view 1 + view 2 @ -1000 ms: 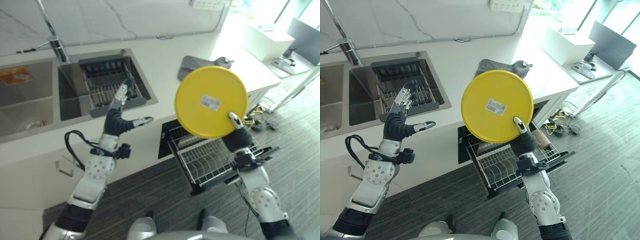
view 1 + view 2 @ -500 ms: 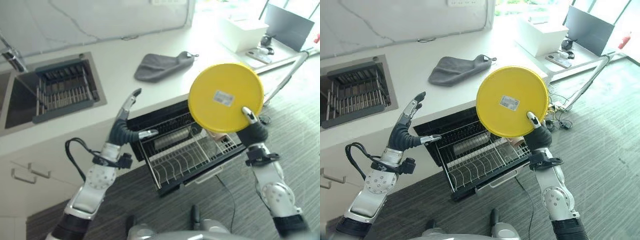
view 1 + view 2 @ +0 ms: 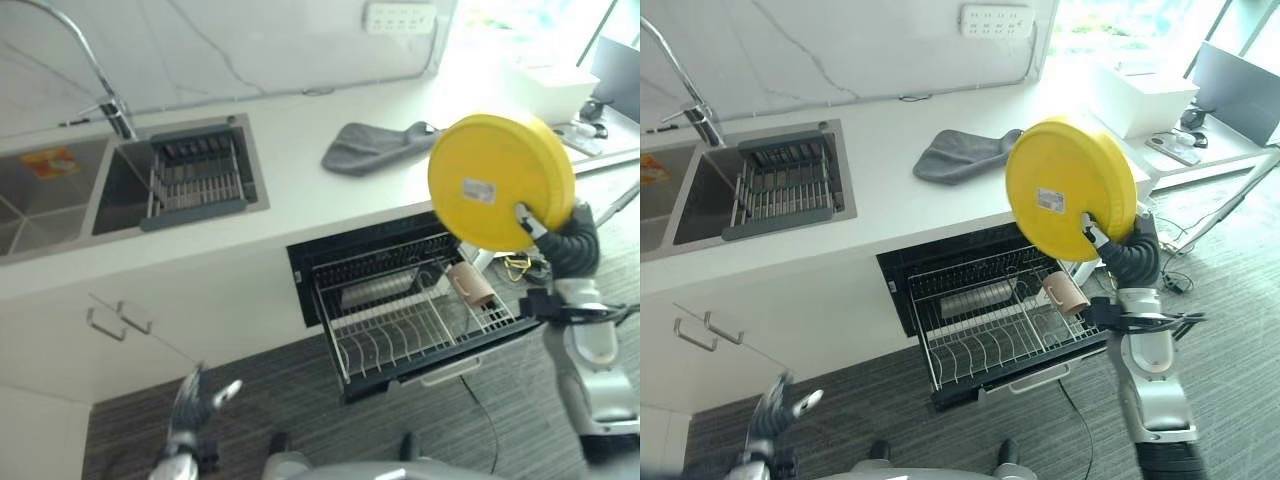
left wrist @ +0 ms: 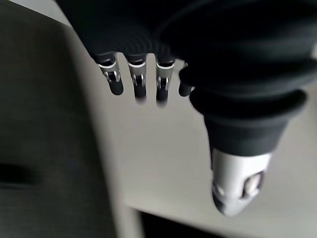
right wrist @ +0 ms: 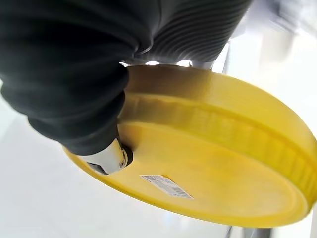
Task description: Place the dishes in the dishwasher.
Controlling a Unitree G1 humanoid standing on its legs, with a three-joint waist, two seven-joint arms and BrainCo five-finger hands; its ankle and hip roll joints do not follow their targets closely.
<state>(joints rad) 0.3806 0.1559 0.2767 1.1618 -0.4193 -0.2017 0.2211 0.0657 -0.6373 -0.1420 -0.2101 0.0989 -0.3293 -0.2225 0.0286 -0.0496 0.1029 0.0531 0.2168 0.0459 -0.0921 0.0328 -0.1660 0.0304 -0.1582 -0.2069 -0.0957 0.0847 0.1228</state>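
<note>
White bench ahead, dishwasher rack pulled out below it. My right hand pinches the yellow plate upright above the rack; my left hand hangs low, fingers loose.

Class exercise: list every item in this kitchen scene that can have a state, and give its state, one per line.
Yellow plate: held up on edge, above the rack.
Right hand: shut on the plate.
Left hand: open, empty, low over the floor.
Dishwasher rack: pulled out, one cup lying in it.
Grey cloth: crumpled on the counter.
</note>
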